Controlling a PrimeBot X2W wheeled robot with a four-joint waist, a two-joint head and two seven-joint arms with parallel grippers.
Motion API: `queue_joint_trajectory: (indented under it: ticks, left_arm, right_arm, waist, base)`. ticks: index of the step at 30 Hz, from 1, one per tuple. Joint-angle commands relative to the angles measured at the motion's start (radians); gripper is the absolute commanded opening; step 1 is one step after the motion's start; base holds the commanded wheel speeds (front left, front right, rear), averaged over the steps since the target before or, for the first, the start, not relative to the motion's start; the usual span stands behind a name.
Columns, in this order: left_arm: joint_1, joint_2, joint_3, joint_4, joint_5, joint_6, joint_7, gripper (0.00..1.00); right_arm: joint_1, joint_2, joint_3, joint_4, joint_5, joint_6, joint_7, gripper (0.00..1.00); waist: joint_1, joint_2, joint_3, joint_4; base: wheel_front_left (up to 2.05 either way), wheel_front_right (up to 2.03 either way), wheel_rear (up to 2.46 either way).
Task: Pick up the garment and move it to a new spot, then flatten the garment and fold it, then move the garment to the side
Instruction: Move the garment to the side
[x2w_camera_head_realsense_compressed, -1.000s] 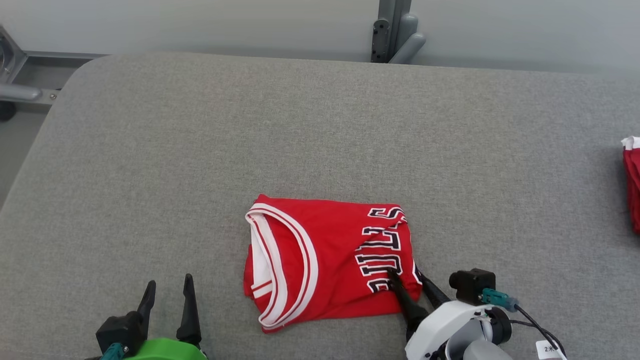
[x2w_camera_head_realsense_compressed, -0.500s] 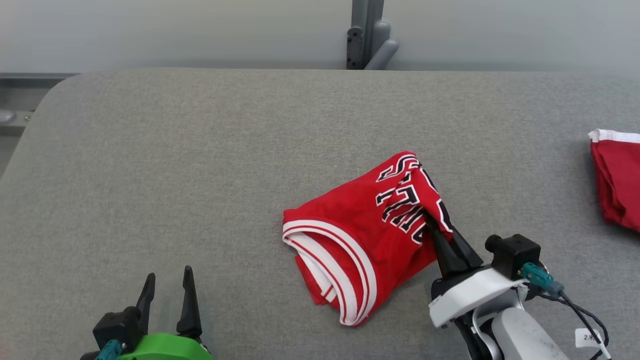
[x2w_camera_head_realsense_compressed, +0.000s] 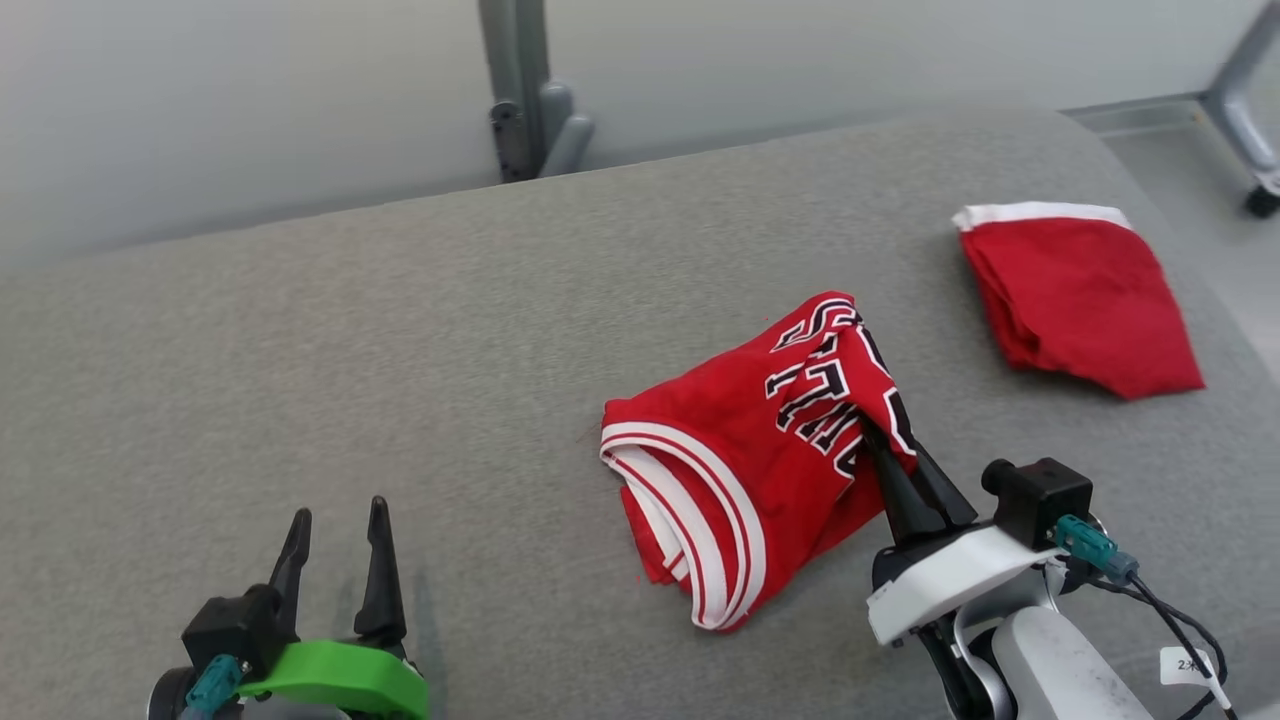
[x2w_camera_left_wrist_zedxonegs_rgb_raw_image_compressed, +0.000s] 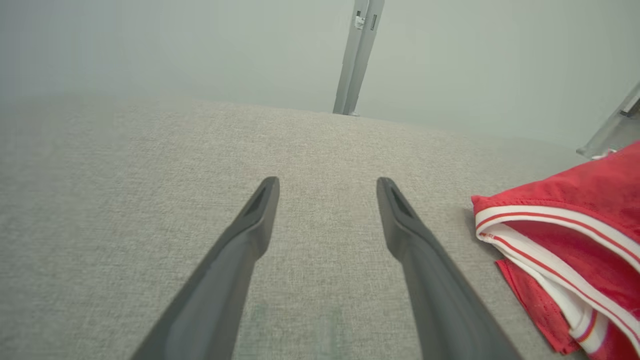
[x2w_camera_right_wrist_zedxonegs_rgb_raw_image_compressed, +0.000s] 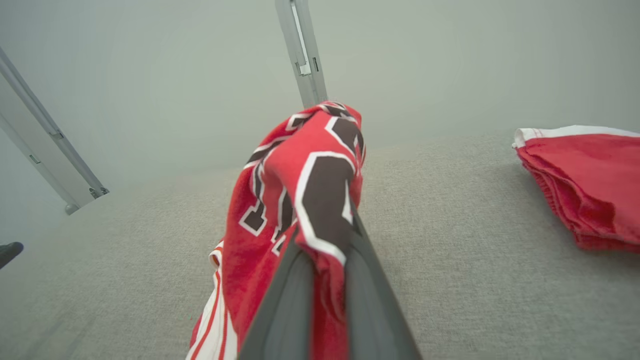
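The garment (x2w_camera_head_realsense_compressed: 750, 470) is a folded red jersey with white trim and black lettering, lying on the grey table (x2w_camera_head_realsense_compressed: 350, 350) right of centre. My right gripper (x2w_camera_head_realsense_compressed: 880, 445) is shut on its lettered right edge, which is lifted off the table while the collar end drags below. The right wrist view shows the garment (x2w_camera_right_wrist_zedxonegs_rgb_raw_image_compressed: 300, 200) bunched over my closed fingers (x2w_camera_right_wrist_zedxonegs_rgb_raw_image_compressed: 295, 300). My left gripper (x2w_camera_head_realsense_compressed: 335, 535) stands open at the lower left, over bare cloth, its fingers (x2w_camera_left_wrist_zedxonegs_rgb_raw_image_compressed: 250, 235) apart from the garment's (x2w_camera_left_wrist_zedxonegs_rgb_raw_image_compressed: 565, 235) white-striped edge.
A second folded red cloth (x2w_camera_head_realsense_compressed: 1075, 295) with a white band lies at the table's far right, also seen in the right wrist view as a red pile (x2w_camera_right_wrist_zedxonegs_rgb_raw_image_compressed: 585, 185). A grey post (x2w_camera_head_realsense_compressed: 520, 90) rises behind the table. The table's right edge (x2w_camera_head_realsense_compressed: 1180, 230) curves down nearby.
My right gripper shut on the garment's lettered edge and lifted it, dragging it rightward. The head camera has turned right, bringing the second red cloth into fuller view. The left gripper stayed open.
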Motion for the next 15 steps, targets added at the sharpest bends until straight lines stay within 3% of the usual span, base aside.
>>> queue_joint_trajectory:
  ticks: [1,8,15]
  left_arm:
    - [-0.024,0.004,0.003,-0.003,0.009,-0.006,0.000,1.00]
    - [-0.072,0.004,-0.013,-0.001,0.027,-0.014,0.000,1.00]
    - [-0.114,0.005,-0.030,0.011,0.037,-0.026,0.000,1.00]
  right_arm:
    - [0.007,-0.001,0.004,0.001,0.006,-0.001,-0.004,0.00]
    - [0.012,0.009,0.008,-0.014,0.018,-0.001,-0.004,0.00]
    - [0.004,0.020,0.016,-0.023,0.018,-0.001,-0.004,0.00]
  waist:
    - [0.0000,0.0091,0.005,-0.203]
    - [0.0000,0.0091,0.053,-0.366]
    - [0.0000,0.0091,0.101,-0.373]
  base:
    - [0.00,0.00,0.00]
    - [0.00,0.00,0.00]
    - [0.00,0.00,0.00]
